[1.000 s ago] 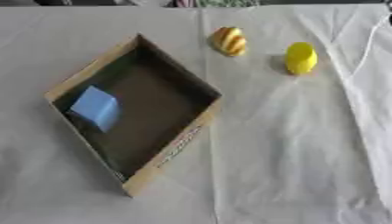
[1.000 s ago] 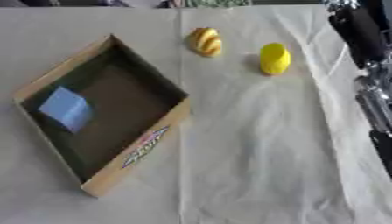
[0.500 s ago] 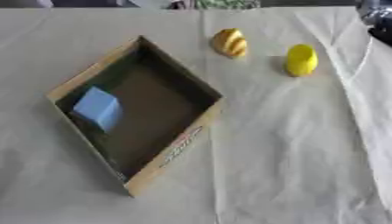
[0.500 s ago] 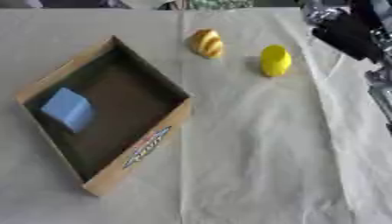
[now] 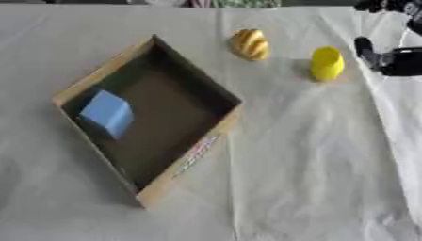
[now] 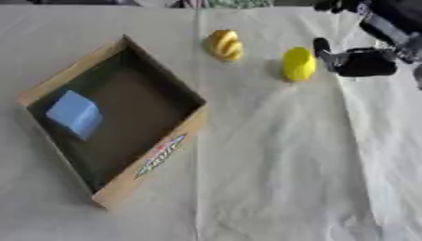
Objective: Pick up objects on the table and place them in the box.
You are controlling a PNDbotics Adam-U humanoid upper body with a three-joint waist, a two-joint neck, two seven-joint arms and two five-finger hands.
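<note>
A yellow cup-like object [image 5: 326,63] stands on the cloth at the upper right. Left of it lies a yellow and brown striped, croissant-shaped object [image 5: 249,44]. The cardboard box [image 5: 189,161] lies turned like a diamond at left centre, with a blue block [image 5: 107,113] inside near its left corner. My right hand [image 6: 354,60] comes in from the upper right and hovers just right of the yellow object, thumb and fingers spread on either side of a gap, open and holding nothing. My left hand shows in neither view.
A wrinkled white cloth [image 5: 313,169] covers the table. A fold runs down the cloth at the right side. Some items show blurred along the far edge.
My right hand has come in from the right edge and moved left and down toward the yellow object. The objects and box have not moved.
</note>
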